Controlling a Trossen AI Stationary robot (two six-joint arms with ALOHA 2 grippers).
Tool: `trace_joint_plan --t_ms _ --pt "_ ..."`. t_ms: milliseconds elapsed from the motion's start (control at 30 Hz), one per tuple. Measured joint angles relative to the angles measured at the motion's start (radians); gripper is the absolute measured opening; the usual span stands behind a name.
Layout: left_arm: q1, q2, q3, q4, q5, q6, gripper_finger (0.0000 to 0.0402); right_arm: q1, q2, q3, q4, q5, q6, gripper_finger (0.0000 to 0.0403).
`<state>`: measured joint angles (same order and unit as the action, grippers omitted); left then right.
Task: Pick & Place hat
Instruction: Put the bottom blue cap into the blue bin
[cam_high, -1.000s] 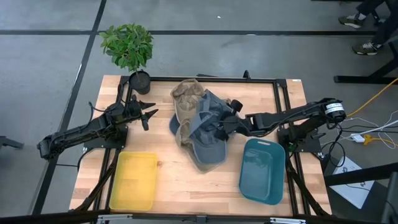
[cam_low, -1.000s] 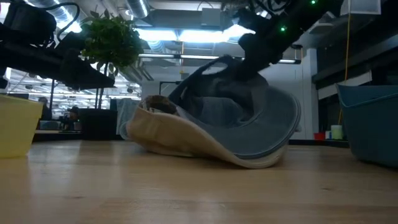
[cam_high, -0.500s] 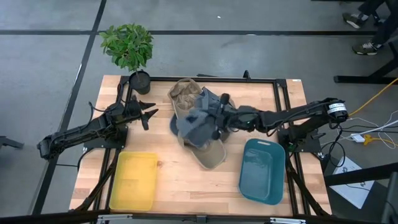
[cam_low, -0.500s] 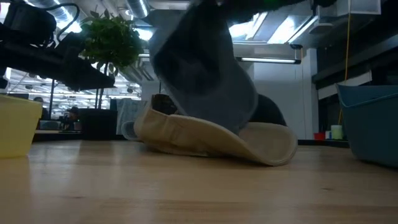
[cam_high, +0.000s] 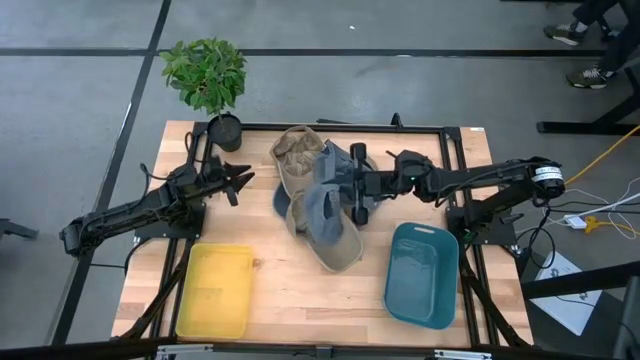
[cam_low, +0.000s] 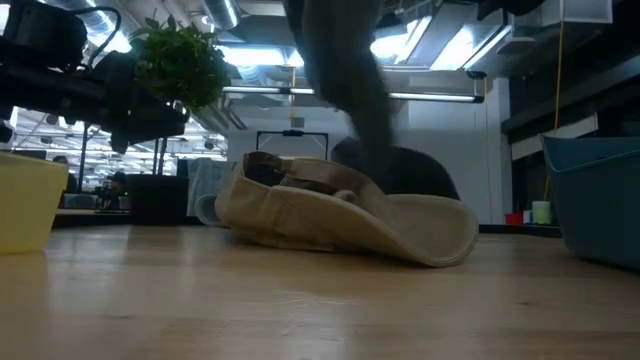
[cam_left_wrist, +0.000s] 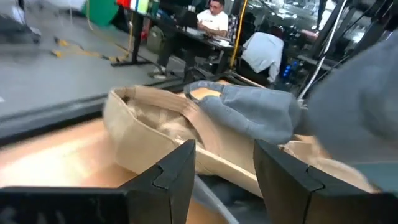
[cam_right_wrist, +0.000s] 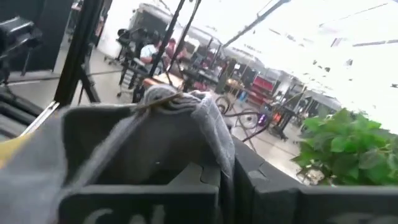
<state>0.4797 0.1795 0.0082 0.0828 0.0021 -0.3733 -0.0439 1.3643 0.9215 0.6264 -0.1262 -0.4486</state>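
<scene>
Hat (cam_high: 322, 196): a grey-blue cap of soft, faded cloth, hanging limp and crumpled above the middle of the table (cam_high: 290, 300), its crown drooping below the right gripper (cam_high: 352, 190), whose fingers are pinched together on its cloth. In the low view it shows as a dark blurred shape (cam_low: 345, 85) lifted clear of the wood. Under it lies a tan hat (cam_high: 300, 160) with its brim spread flat, and a darker hat (cam_high: 281, 203) peeks out just beside that one. A second ago the grey-blue one lay draped over the tan hat with its brim reaching toward the teal bin (cam_high: 422, 275); now it is off the pile and the tan brim is uncovered. The left gripper (cam_high: 240, 184) waits near the plant (cam_high: 207, 75), fingers apart, empty. The yellow bin (cam_high: 216, 290) sits at the table's near left.
</scene>
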Motion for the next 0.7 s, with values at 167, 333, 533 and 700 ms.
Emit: trace_joint_plan --t_ms 167,333,533,700 --pt "-0.004 0.0 0.0 0.115 0.257 0.123 0.0157 -0.001 0.001 0.0 0.039 0.002 0.022 0.0009" --pt "-0.064 0.002 0.001 0.29 0.436 0.444 0.0157 0.0 0.001 0.0 0.042 0.01 0.067 0.0009" --pt "-0.16 0.043 0.047 0.303 0.395 0.718 0.0158 0.0 0.001 0.0 0.046 0.012 0.131 0.0009" --pt "-0.25 0.15 0.1 0.301 0.293 0.885 0.0175 0.0 0.001 0.0 0.057 0.049 0.153 0.0009"
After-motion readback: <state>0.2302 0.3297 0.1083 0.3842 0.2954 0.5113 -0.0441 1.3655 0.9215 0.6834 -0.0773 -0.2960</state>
